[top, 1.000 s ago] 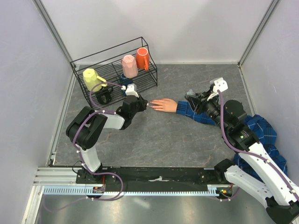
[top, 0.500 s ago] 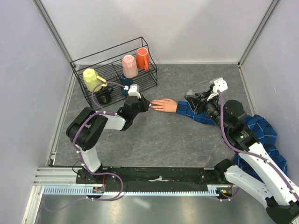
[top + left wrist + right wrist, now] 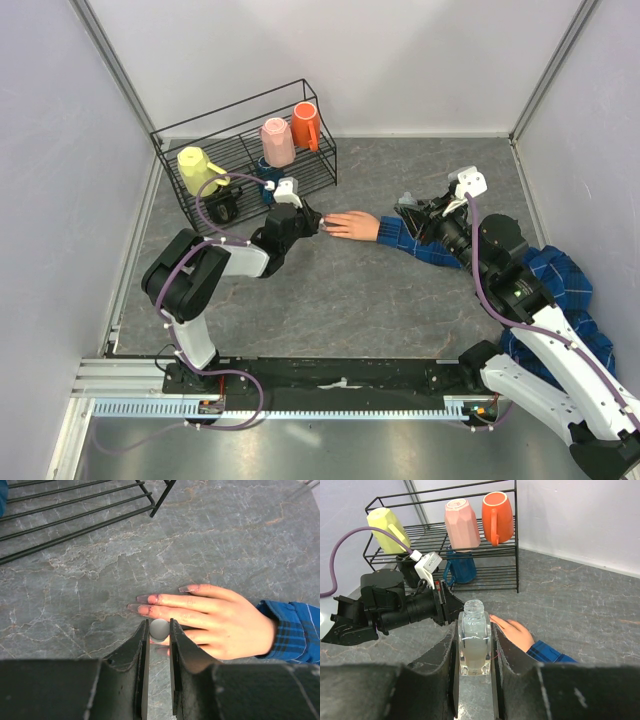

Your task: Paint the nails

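**Top view.** The counter [image 3: 330, 310] is closed by walls at left, back and right. The widest bare part is near the front, btw. the two arms. The wire rack [image 3: 240, 150] fills the back-left corner and its right end is near the left jaws, so there is little room on that side. The fake hand [image 3: 350, 226] lies flat mid-counter w/ fingers pointing left. Its plaid sleeve [image 3: 400, 238] runs right and goes under the right arm. The nails are too small to see here. The rack holds a yellow mug [image 3: 198, 168], a pink mug [image 3: 277, 142] and an orange mug [image 3: 307, 125] on top, and a blue mug [image 3: 268, 172] on the lower shelf.

**Left wrist view.** The left jaws are clenched on a small grey knob [image 3: 159, 629], just beside the fingers. What hangs under the knob is hidden. The nails [image 3: 142, 599] are long, at the fingertips left of the jaws, and some have a darker pink tint. The lowest fingers are partly covered by the jaws.

**Right wrist view.** The right jaws grasp a clear bottle [image 3: 474, 647], upright, no cap on its neck, w/ pale liquid high inside. The bottle hides part of the fake hand behind it.
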### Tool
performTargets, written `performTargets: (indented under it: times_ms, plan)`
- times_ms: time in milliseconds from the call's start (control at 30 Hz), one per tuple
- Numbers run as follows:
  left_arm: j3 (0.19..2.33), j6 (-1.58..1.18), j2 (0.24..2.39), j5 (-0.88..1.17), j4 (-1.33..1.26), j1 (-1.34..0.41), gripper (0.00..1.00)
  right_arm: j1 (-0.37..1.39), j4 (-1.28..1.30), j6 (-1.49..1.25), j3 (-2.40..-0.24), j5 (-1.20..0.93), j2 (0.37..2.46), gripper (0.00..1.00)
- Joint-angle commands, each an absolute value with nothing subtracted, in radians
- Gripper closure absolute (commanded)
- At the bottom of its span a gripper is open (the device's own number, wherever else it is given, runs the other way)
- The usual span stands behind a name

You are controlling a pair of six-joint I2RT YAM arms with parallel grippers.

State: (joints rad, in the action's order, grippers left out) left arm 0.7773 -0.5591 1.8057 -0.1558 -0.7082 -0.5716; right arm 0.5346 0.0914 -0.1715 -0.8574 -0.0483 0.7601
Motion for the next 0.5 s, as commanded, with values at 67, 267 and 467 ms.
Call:
performTargets:
  times_ms: [67,267,467]
  plan:
    - [0.819,-0.518,1.809,-0.189,-0.724,-0.571,0.98,0.537,0.051,-0.179,-0.856,-0.058,0.755,1.0]
    - [0.822,-0.526,1.812,-0.201,-0.704,-0.571,0.98,0.537,0.052,-0.179,-0.854,-0.058,0.753,1.0]
    - [0.827,-0.538,1.815,-0.216,-0.68,-0.571,0.98,0.535,0.052,-0.179,-0.854,-0.06,0.755,1.0]
